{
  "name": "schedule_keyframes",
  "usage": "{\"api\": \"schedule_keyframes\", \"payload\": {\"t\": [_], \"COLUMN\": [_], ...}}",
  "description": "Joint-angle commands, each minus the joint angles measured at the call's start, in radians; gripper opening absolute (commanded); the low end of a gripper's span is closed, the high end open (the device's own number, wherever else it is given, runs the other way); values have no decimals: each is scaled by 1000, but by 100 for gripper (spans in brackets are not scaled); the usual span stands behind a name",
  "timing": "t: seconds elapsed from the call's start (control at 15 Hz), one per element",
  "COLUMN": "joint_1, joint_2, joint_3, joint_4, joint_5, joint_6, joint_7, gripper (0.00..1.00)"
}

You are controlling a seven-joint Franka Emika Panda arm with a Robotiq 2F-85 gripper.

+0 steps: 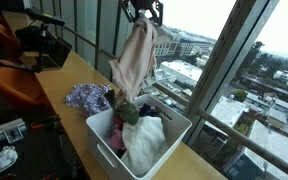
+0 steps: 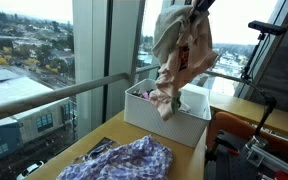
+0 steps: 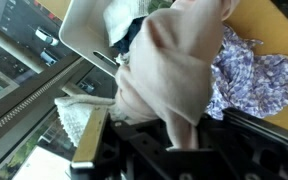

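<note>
Black gripper pinched shut on top of soft pink-beige cloth. Cloth held high, hung down over white plastic bin full of clothes. Purple flowery cloth laid on wooden table, at 10 o'clock from bin.

Risks:
- Only small bit pinched, so cloth could be dropped.
- Low end near pile, so it could be snagged.

The garment is pale pink and the bin is white. The crumpled cloth is purple-patterned, the tabletop tan.
</note>
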Motion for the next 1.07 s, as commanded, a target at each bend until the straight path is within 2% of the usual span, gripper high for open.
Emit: {"api": "schedule_keyframes", "payload": {"t": [0.0, 0.4, 1.0], "joint_1": [-17, -33, -35], "joint_2": [22, 65, 243], "joint_3": [-20, -34, -11], "joint_4": [84, 161, 149], "joint_5": [-24, -24, -43], "joint_6": [-46, -77, -47], "joint_7": [14, 12, 22], "gripper": [0, 0, 0]}}
